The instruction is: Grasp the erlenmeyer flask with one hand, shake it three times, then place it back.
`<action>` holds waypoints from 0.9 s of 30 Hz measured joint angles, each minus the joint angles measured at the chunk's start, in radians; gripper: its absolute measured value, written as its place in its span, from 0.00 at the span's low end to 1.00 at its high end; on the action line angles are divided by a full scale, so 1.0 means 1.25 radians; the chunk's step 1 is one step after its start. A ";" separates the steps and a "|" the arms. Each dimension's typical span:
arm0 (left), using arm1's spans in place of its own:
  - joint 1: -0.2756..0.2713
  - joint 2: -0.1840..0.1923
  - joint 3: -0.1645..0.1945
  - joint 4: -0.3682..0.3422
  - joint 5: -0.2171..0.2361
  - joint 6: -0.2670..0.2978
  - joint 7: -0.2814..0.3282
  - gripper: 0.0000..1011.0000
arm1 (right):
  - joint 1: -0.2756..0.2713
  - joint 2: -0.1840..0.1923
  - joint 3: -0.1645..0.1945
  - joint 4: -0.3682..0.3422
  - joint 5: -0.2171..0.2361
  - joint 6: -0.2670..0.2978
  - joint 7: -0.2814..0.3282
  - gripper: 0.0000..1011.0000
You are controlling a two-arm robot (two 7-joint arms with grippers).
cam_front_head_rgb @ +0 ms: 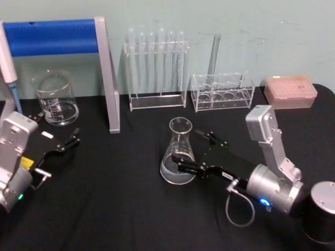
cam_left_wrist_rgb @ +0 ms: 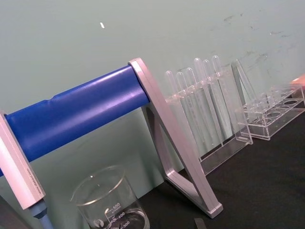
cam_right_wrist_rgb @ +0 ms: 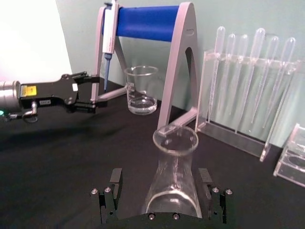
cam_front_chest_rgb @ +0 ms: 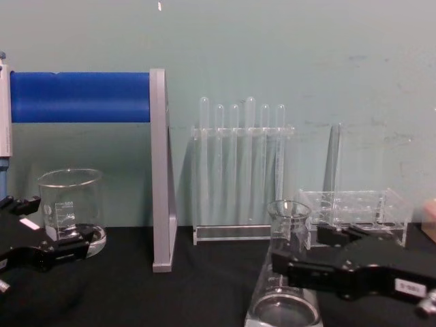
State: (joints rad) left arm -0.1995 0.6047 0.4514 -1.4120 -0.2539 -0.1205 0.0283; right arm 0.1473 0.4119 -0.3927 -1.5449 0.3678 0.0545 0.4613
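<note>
**Flask may tip if you close off-centre**

Your right gripper [cam_front_head_rgb: 194, 152] is open, jaws straddling the flask [cam_front_head_rgb: 179, 151] standing on the table [cam_front_head_rgb: 115, 198]. Sloped glass can squirt out; centre first. Left gripper [cam_front_head_rgb: 63, 135] open, idle by the beaker [cam_front_head_rgb: 54, 98].

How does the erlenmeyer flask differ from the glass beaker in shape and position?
The erlenmeyer flask is conical with a narrow neck; the beaker is straight-sided and wide-mouthed. The flask stands between the right gripper's open fingers; the beaker stands free beside the left gripper. Both are clear glass, upright.
</note>
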 joint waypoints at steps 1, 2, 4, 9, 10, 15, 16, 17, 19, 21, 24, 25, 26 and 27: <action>0.000 0.000 0.000 0.000 0.000 0.000 0.000 0.99 | -0.010 0.011 0.003 -0.015 0.004 0.008 -0.001 0.99; 0.000 0.000 0.000 0.000 0.000 0.000 0.000 0.99 | -0.015 0.016 0.005 -0.022 0.006 0.012 -0.002 0.99; 0.000 0.000 0.000 0.000 0.000 0.000 0.000 0.99 | -0.028 0.031 0.009 -0.040 0.010 0.022 -0.008 0.99; 0.000 0.000 0.000 0.000 0.000 0.000 0.000 0.99 | -0.056 0.057 0.027 -0.070 0.018 0.032 -0.023 0.99; 0.000 0.000 0.000 0.000 0.000 0.000 0.000 0.99 | -0.061 0.061 0.031 -0.073 0.019 0.033 -0.026 0.99; 0.000 0.000 0.000 0.000 0.000 0.000 0.000 0.99 | -0.080 0.075 0.066 -0.086 0.021 0.032 -0.061 0.99; 0.000 0.000 0.000 0.000 0.000 0.000 0.000 0.99 | -0.085 0.075 0.081 -0.088 0.018 0.029 -0.081 0.99; 0.000 0.000 0.000 0.000 0.000 0.000 0.000 0.99 | -0.087 0.075 0.087 -0.088 0.016 0.028 -0.089 0.99; 0.000 0.000 0.000 0.000 0.000 0.000 0.000 0.99 | -0.091 0.071 0.106 -0.088 -0.002 0.021 -0.123 0.99; 0.000 0.000 0.000 0.000 0.000 0.000 0.000 0.99 | -0.089 0.061 0.121 -0.080 -0.031 0.008 -0.164 0.99; 0.000 0.000 0.000 0.000 0.000 0.000 0.000 0.99 | -0.080 0.046 0.129 -0.064 -0.065 -0.009 -0.205 0.99; 0.000 0.000 0.000 0.000 0.000 0.000 0.000 0.99 | -0.073 0.034 0.131 -0.053 -0.086 -0.020 -0.227 0.99; 0.000 0.000 0.000 0.000 0.000 0.000 0.000 0.99 | -0.068 0.028 0.131 -0.046 -0.097 -0.028 -0.239 0.99; 0.000 0.000 0.000 0.000 0.000 0.000 0.000 0.99 | -0.057 0.015 0.131 -0.030 -0.118 -0.040 -0.258 0.99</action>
State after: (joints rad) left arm -0.1995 0.6047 0.4514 -1.4119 -0.2539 -0.1205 0.0283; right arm 0.0758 0.4306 -0.2294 -1.5830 0.2199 0.0047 0.1383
